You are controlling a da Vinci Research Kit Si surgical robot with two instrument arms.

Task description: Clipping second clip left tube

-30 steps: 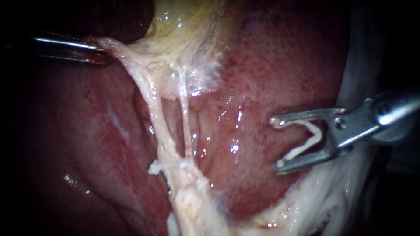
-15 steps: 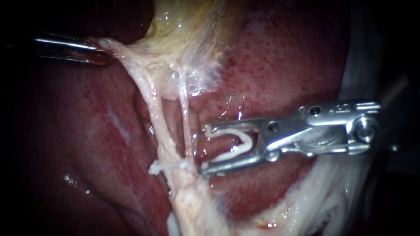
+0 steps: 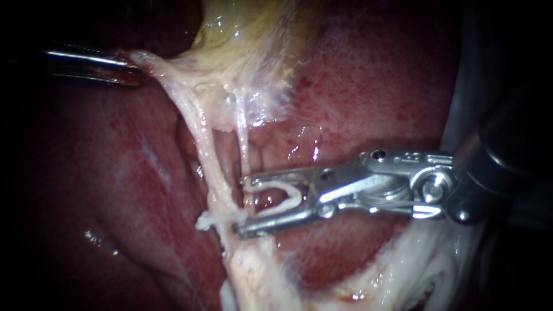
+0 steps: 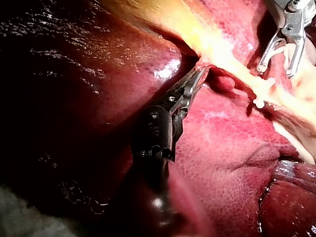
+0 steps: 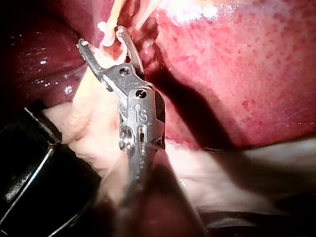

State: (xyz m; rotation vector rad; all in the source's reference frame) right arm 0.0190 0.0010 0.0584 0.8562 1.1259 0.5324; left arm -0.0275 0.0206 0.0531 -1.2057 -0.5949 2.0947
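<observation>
Just above the seated clip (image 3: 210, 219), my right instrument (image 3: 242, 206) now has its jaw tips at the tubes, having come across from over the liver (image 3: 368, 86) a second ago. Its jaws stand wide, holding an open white clip (image 3: 288, 196) between them. The left tube (image 3: 208, 164) lies just past the tips. Well above the seated clip, my left instrument (image 3: 131, 75) stays clamped on pale tissue (image 3: 156, 61).
</observation>
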